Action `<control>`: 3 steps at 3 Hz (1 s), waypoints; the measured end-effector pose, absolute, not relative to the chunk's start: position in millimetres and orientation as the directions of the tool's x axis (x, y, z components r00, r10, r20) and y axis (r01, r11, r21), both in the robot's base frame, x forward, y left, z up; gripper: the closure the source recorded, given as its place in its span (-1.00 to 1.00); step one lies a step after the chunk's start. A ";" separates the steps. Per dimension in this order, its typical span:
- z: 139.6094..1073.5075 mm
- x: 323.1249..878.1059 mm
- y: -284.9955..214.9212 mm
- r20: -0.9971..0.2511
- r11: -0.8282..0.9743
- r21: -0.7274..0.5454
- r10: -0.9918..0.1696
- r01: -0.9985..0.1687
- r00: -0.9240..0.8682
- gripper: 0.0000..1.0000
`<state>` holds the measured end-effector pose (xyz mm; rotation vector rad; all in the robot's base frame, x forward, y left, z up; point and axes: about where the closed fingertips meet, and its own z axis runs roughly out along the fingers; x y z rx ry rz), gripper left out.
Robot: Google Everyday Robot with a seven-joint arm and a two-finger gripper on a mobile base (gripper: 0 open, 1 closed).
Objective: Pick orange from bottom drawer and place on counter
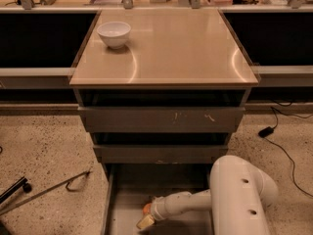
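The bottom drawer [122, 190] is pulled open at the foot of the grey cabinet. My white arm reaches down into it from the right. My gripper [145, 223] is low inside the drawer near its front left. A small part of the orange [146, 208] shows right beside the gripper's wrist, touching or nearly touching it; the rest is hidden by the arm. The beige counter [181, 48] tops the cabinet above.
A white bowl [114, 34] stands on the counter's back left corner. The two upper drawers [161, 119] are slightly open above the arm. A thin metal rod [49, 190] lies on the speckled floor at left, and a black cable [288, 151] at right.
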<state>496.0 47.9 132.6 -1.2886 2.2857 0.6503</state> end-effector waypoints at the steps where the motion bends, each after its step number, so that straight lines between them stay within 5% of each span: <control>1: 132.6 496.0 47.9 -0.577 0.457 0.185 -0.666 -0.870 -0.473 -0.15; 3: 133.4 495.6 48.1 -0.578 0.457 0.188 -0.664 -0.869 -0.474 0.79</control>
